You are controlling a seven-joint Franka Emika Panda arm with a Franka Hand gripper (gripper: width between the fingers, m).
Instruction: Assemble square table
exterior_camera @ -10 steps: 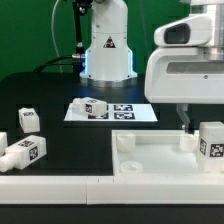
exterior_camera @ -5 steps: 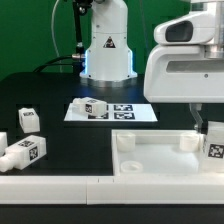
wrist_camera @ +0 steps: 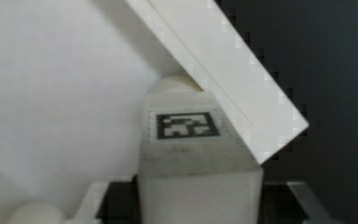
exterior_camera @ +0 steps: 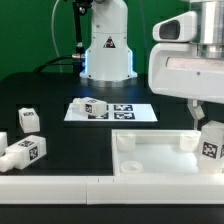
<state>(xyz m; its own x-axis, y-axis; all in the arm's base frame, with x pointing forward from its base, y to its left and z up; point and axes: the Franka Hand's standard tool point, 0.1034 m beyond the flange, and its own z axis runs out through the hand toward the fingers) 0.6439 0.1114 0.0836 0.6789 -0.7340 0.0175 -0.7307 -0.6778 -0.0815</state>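
Observation:
The white square panel (exterior_camera: pixel 160 156) lies at the exterior view's right, rim up, with a round socket (exterior_camera: pixel 124 142) at its near-left corner. My gripper (exterior_camera: pixel 207 126) is shut on a stubby white tagged leg (exterior_camera: pixel 212 144) and holds it upright in the panel's near-right corner. In the wrist view the leg (wrist_camera: pixel 186 130) stands between my fingers (wrist_camera: pixel 94 203), against the panel's raised rim (wrist_camera: pixel 220 70). One loose leg (exterior_camera: pixel 93 108) sits on the marker board (exterior_camera: pixel 135 112). Two more legs (exterior_camera: pixel 28 120) (exterior_camera: pixel 27 152) lie at the left.
A long white rail (exterior_camera: pixel 60 186) runs along the front edge, in front of the panel. The robot's base (exterior_camera: pixel 107 50) stands behind the marker board. The black table top (exterior_camera: pixel 60 135) shows between the left legs and the panel.
The gripper has turned with the leg. The loose legs and the panel have not moved.

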